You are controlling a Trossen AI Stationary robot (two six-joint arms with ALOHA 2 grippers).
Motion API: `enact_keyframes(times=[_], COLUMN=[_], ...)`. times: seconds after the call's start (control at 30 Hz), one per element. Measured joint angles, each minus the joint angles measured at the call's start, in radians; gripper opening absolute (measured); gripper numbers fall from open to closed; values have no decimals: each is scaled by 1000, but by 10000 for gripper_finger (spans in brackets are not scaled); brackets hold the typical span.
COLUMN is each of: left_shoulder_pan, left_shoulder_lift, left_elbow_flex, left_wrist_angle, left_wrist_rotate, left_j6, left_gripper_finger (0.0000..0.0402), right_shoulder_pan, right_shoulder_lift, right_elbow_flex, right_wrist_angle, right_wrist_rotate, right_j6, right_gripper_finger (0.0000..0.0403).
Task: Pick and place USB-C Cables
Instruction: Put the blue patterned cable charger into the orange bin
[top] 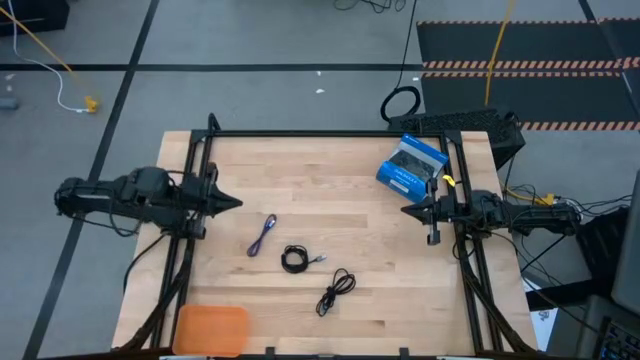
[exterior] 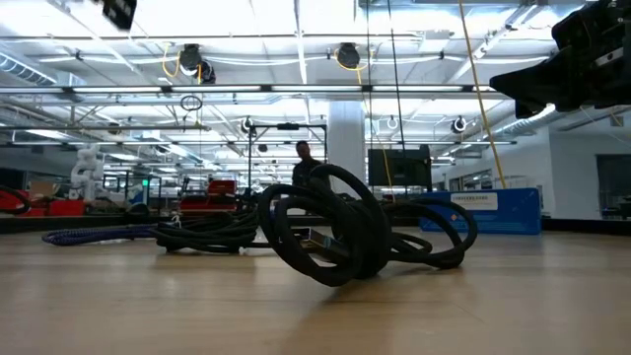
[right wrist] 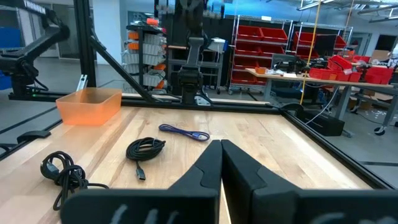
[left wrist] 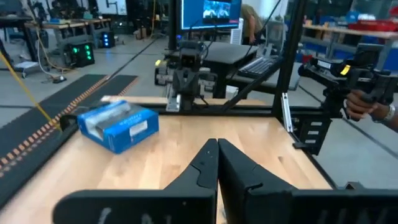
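Cables lie untouched mid-table as our left gripper moves: the purplish-blue cable (top: pixel 264 235), the coiled black cable (top: pixel 295 259) and the loose black bundle (top: pixel 335 291). Left gripper (top: pixel 232 203) and right gripper (top: pixel 408 212) are clenched, empty. We judge thin strands may slip or snag together.

Three short cables lie flat on the wooden table (top: pixel 340 180), apart from one another. The purplish-blue cable (top: pixel 264 235), folded into a narrow strip, lies farthest from the table's near edge. The tight black coil (top: pixel 295 259) sits just beside it. The loose black bundle (top: pixel 336 291) lies nearest that edge.
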Motion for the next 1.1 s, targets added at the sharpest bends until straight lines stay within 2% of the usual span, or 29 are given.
enact_keyframes(times=[0.3, 0.6, 0.77, 1.1], left_shoulder_pan=[0, 0, 0, 0], left_shoulder_lift=[198, 322, 366, 399], left_elbow_flex=[415, 724, 835, 966], left_wrist_angle=[-247, -412, -453, -508], left_wrist_rotate=[-6, -14, -31, -31], left_j6=[142, 202, 201, 206], left_gripper_finger=[4, 5, 5, 5], right_shoulder_pan=[0, 0, 0, 0], right_shoulder_lift=[0, 0, 0, 0], right_elbow_flex=[0, 0, 0, 0], right_wrist_angle=[0, 0, 0, 0], right_wrist_rotate=[0, 0, 0, 0], right_j6=[0, 3, 3, 6], right_gripper_finger=[0, 0, 0, 0])
